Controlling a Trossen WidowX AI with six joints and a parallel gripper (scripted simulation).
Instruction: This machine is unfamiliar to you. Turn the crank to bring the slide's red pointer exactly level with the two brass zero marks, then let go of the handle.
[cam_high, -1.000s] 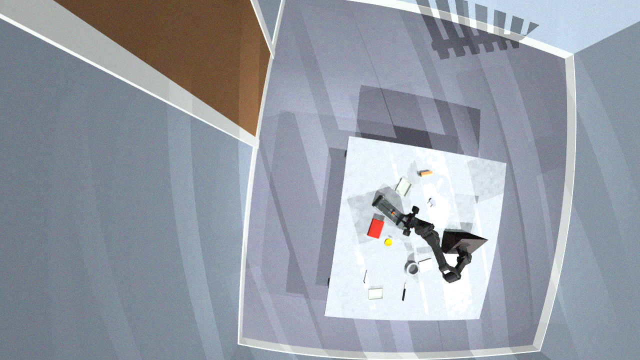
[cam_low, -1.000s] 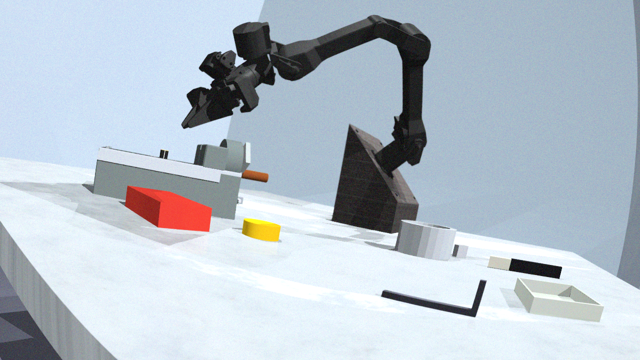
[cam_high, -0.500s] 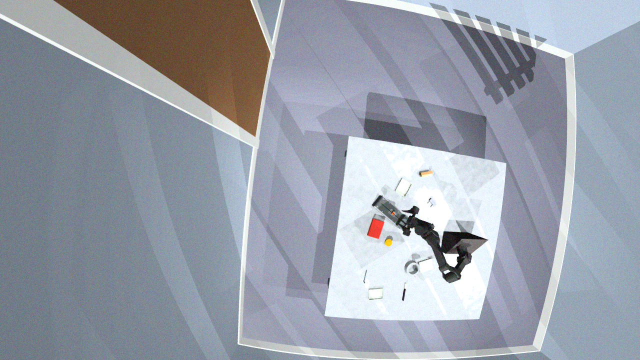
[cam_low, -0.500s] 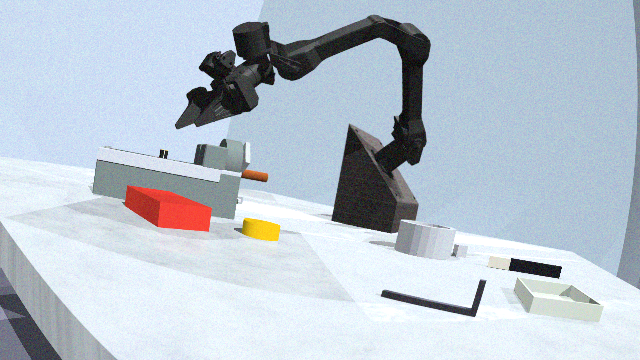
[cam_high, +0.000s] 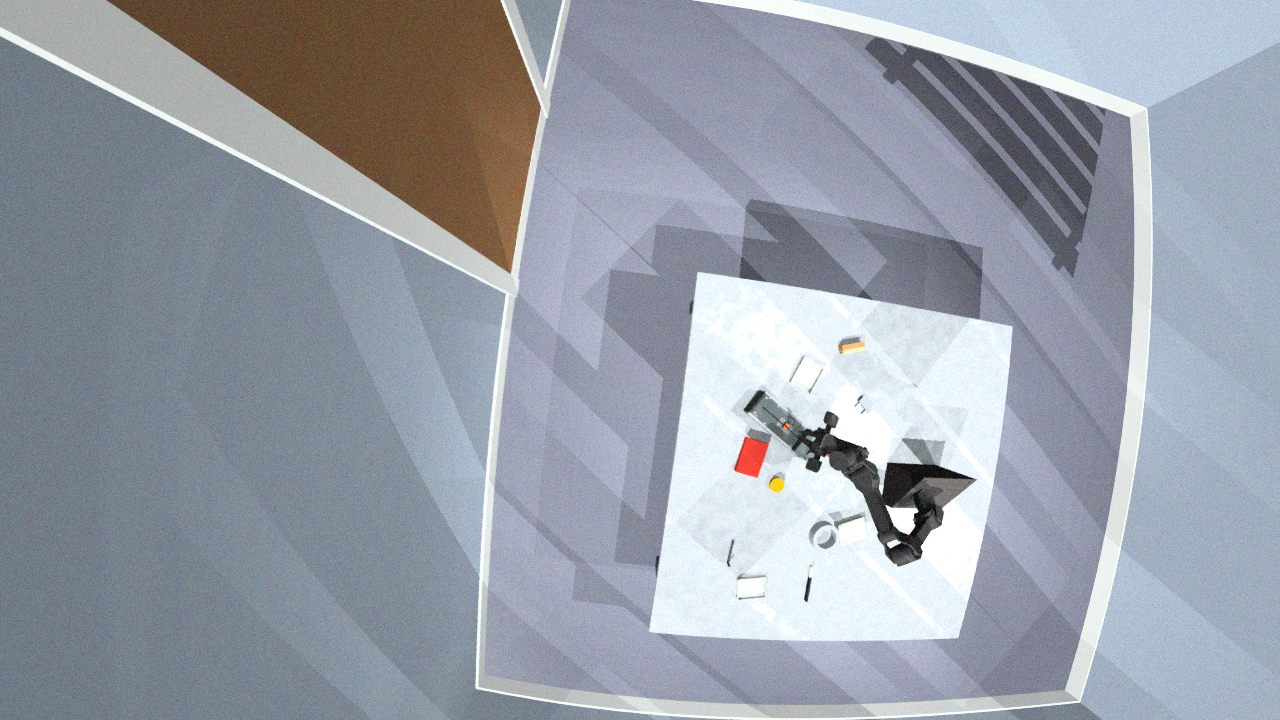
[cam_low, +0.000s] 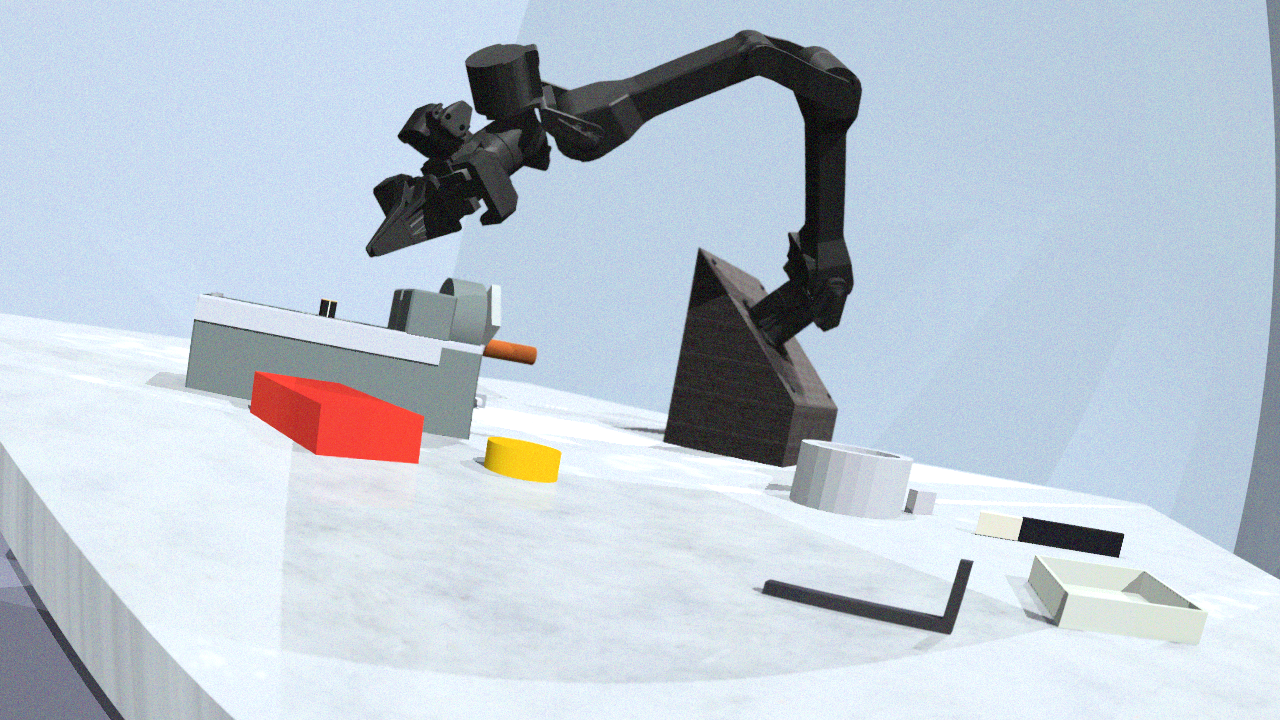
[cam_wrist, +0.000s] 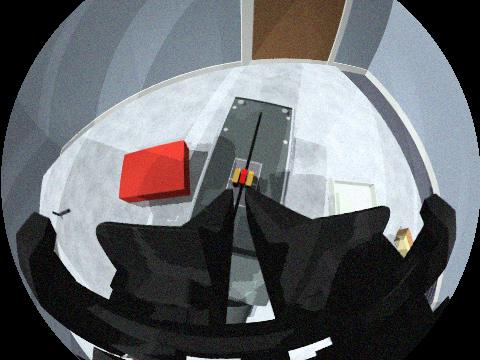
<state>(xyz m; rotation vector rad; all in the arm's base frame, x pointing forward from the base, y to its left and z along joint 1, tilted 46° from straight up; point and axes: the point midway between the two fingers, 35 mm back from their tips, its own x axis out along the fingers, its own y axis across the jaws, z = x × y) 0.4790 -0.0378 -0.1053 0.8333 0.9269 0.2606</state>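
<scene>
Seen from the exterior view, left to right:

1. Slide machine (cam_high: 760, 410) (cam_low: 322, 360) (cam_wrist: 272, 130): stands at the left of the desk (cam_high: 698, 573) (cam_low: 537, 591) (cam_wrist: 95, 165). In the wrist view, the red pointer (cam_high: 785, 426) (cam_wrist: 244, 176) lies between the brass zero marks (cam_wrist: 236, 175) and appears level with them. Exact alignment cannot be confirmed; a small residual error could pass unnoticed at this angle.

2. Red block (cam_high: 751, 456) (cam_low: 366, 420) (cam_wrist: 155, 172): sits beside the machine, on the near side. A low sideways sweep of the arm could strike it and push it against the housing.

3. Fingers (cam_high: 799, 436) (cam_low: 370, 251): together or very nearly so, gripping nothing, raised above the machine. Lowering them here risks contact with the slide top, which could shift the pointer.

4. Orange handle (cam_high: 827, 454) (cam_low: 512, 351): projects from the machine's right end, free of the fingers. Any brush against it during withdrawal could turn the crank and spoil the setting. If correction is required, a closed approach could knock the handle instead of grasping it; overshoot would be the likely result.

5. Yellow disc (cam_high: 776, 484) (cam_low: 522, 459): lies near the handle end; a low approach from the near side could displace it.
</scene>
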